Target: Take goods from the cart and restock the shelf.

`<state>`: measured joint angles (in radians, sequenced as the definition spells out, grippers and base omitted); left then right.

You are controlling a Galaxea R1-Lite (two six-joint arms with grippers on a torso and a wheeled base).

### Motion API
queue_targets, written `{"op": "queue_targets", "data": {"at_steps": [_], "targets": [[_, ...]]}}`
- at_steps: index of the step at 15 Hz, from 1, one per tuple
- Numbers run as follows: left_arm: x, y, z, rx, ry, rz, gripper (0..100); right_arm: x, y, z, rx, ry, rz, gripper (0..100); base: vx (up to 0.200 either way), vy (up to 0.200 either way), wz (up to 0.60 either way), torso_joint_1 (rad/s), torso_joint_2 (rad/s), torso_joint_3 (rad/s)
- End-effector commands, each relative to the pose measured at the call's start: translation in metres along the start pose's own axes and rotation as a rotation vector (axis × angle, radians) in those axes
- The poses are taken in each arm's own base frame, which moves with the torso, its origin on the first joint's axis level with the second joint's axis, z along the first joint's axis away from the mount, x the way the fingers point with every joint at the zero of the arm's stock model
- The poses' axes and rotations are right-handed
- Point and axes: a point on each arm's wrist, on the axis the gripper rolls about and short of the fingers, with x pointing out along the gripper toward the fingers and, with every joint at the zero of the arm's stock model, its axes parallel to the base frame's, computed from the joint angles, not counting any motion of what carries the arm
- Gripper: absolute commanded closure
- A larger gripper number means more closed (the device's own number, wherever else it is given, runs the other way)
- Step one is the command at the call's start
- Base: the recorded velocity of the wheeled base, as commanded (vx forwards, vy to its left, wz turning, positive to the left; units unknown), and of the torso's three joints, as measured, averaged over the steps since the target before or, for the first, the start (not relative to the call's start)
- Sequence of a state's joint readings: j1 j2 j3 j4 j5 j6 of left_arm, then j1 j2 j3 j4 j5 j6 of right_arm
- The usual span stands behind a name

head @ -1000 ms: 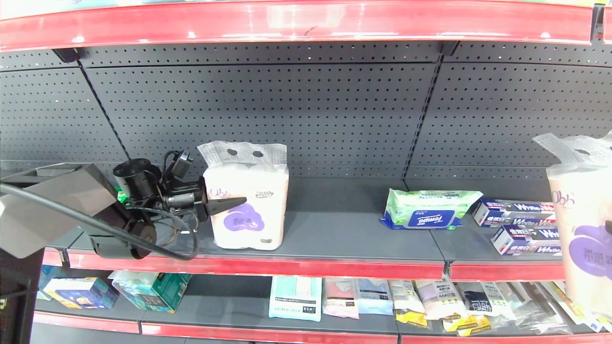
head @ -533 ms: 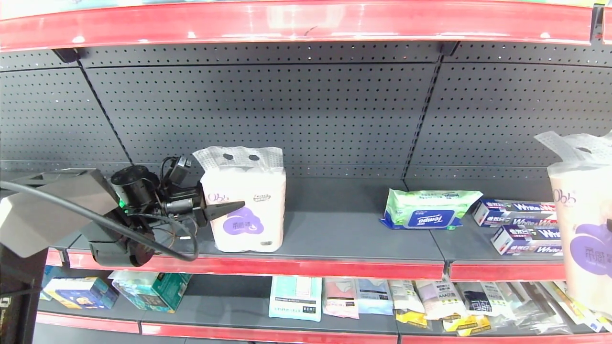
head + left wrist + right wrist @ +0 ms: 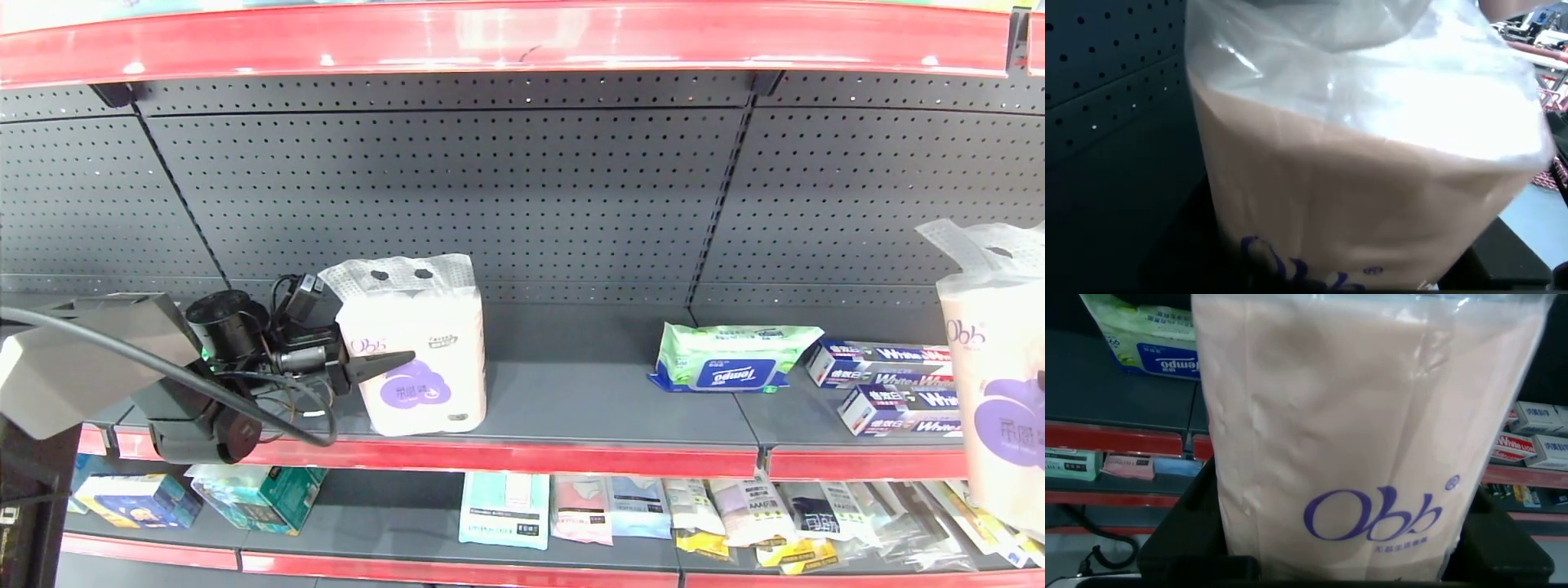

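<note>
We start with the shelf (image 3: 588, 392), the grey middle board with its red front lip running across the head view. The step in hand, as we judge it, is the placing itself: one pack of toilet rolls (image 3: 420, 343) stands left of centre in the frame, close to the front lip. Its base is on the board or just above it; we cannot tell which. A second pack (image 3: 996, 367) hangs at the right edge of the frame, in front of the shelf and not yet over it.

The left claw (image 3: 392, 357) comes in from the left and is clamped on the first pack. One dark finger lies across the pack's printed face, and the other is hidden behind it. The jaws are spread about as wide as the pack and no wider. The next move, we think, calls for seating the pack flat, pushing it a little deeper, then releasing it and backing out leftward without dragging the wrap.

The right claw (image 3: 1347, 559) grips the second pack the same way — dark fingers press on both flanks in the right wrist view.

Right of centre lie a wipes packet (image 3: 727, 359) and toothpaste boxes (image 3: 890, 384), so the free board between them and the first pack looks the likely spot.
</note>
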<state>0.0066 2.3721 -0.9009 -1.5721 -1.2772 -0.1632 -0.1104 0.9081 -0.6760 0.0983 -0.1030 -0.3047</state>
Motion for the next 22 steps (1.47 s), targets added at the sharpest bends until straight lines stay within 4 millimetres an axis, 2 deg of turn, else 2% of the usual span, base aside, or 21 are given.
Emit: {"op": "queue_targets", "data": {"at_steps": [1,6,22], "targets": [[-0.002,0.0,-0.003,-0.011,0.004,-0.004,100,0.001,0.0,0.0,0.0,0.001,-0.001,100,0.0,0.0,0.0,0.0,0.0,0.0],[-0.002,-0.001,-0.001,-0.003,0.013,-0.067,100,0.001,-0.001,0.002,0.0,0.0,-0.006,100,0.0,0.0,0.0,0.0,0.0,0.0],[0.001,-0.001,0.008,-0.003,0.006,-0.076,100,0.0,-0.001,0.002,0.0,-0.001,-0.008,100,0.0,0.0,0.0,0.0,0.0,0.0]]}}
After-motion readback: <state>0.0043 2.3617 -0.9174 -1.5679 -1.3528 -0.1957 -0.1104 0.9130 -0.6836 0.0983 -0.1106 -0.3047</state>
